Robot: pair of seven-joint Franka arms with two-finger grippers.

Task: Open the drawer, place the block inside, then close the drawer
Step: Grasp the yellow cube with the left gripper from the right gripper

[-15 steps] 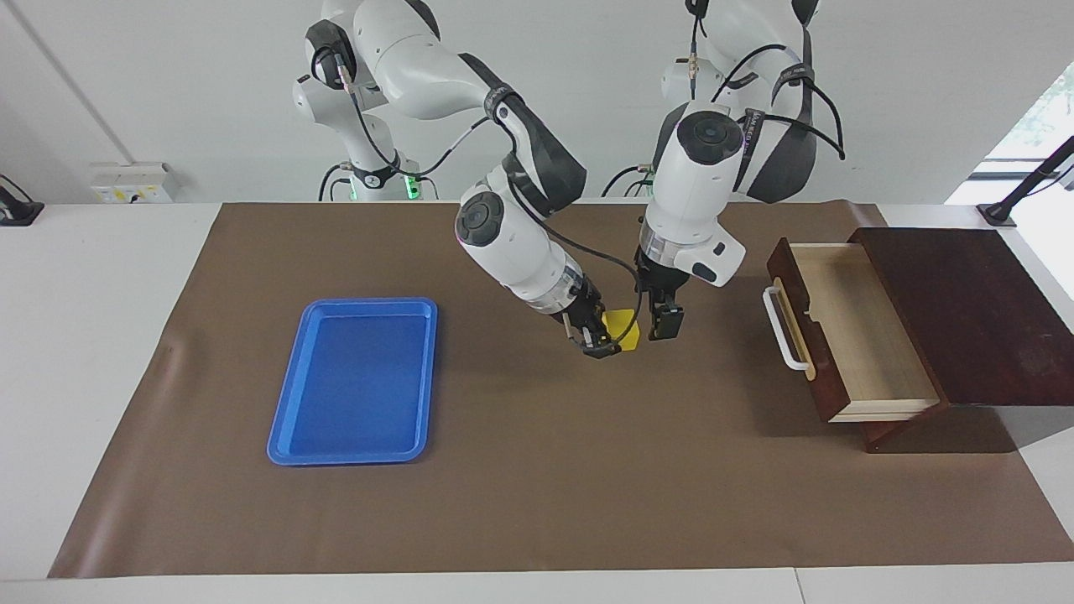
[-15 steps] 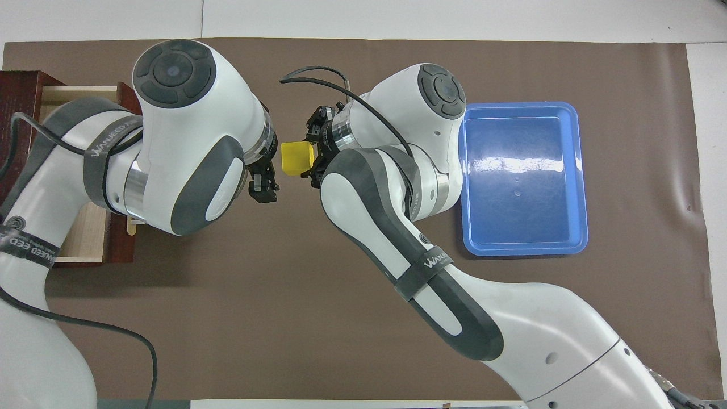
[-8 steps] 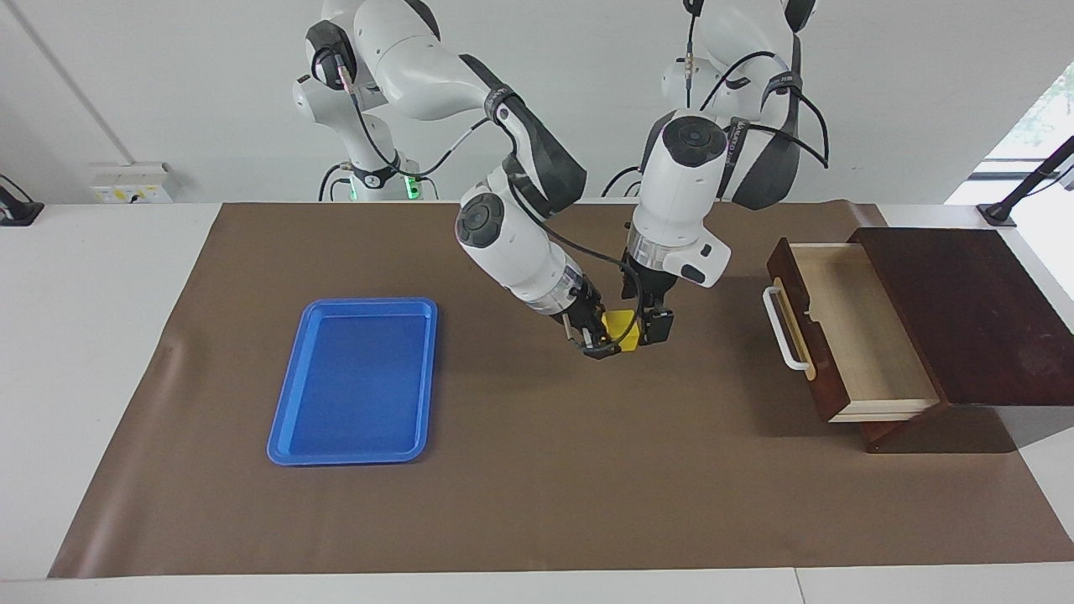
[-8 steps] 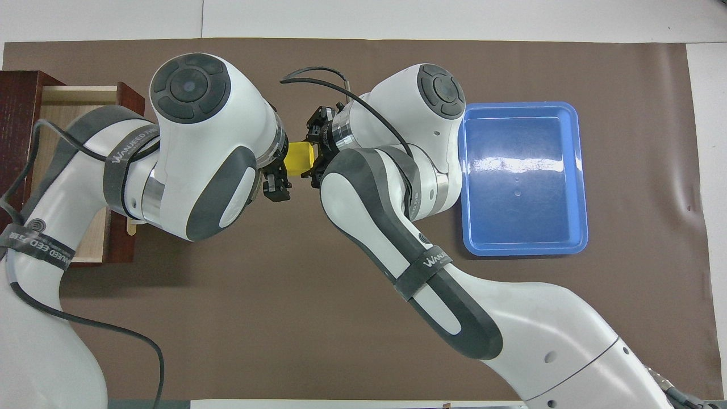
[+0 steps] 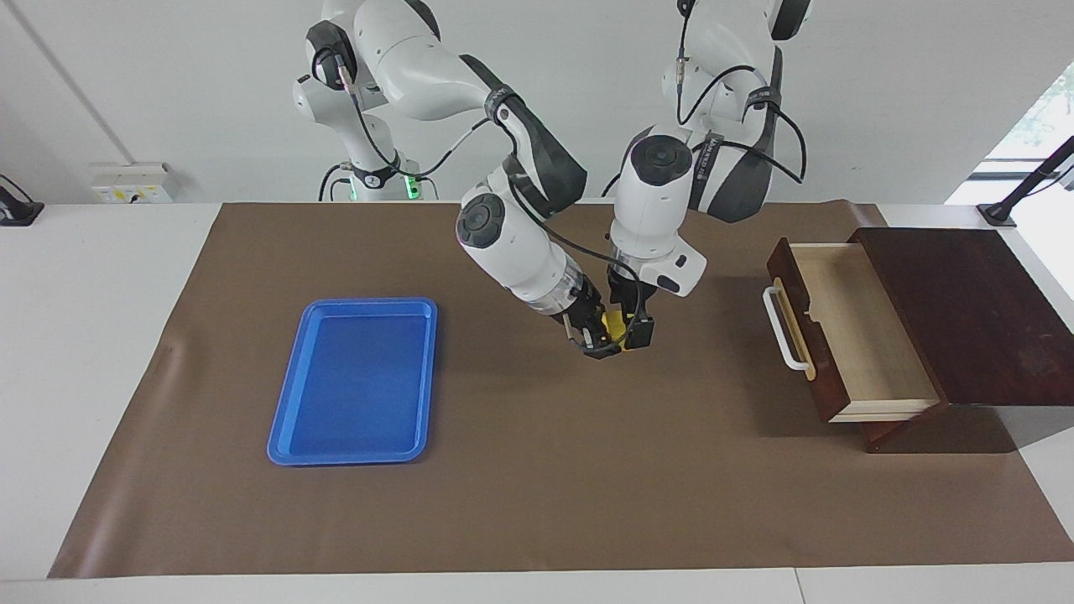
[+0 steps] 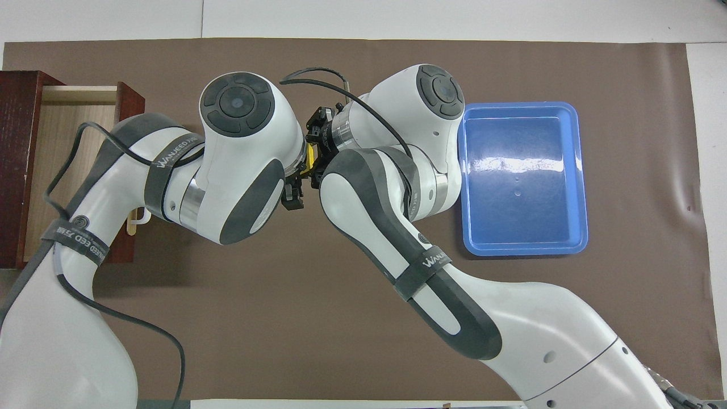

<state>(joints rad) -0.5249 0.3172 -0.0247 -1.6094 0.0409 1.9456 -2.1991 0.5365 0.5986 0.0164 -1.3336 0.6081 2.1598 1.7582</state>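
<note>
The drawer (image 5: 849, 335) stands pulled open at the left arm's end of the table, its pale interior empty and its white handle (image 5: 781, 330) facing the table's middle. It also shows in the overhead view (image 6: 54, 142). My right gripper (image 5: 601, 335) is shut on the yellow block (image 5: 618, 322) and holds it above the mat's middle. My left gripper (image 5: 631, 327) is open, with its fingers on either side of the same block. In the overhead view only a sliver of the block (image 6: 310, 157) shows between the two wrists.
A flat blue tray (image 5: 357, 382) lies empty on the brown mat toward the right arm's end, also in the overhead view (image 6: 519, 176). The dark wooden cabinet top (image 5: 965, 310) sits beside the open drawer.
My left gripper has moved slightly from beside the block toward the right gripper and come around the held block. The right gripper and block have stayed in place.
</note>
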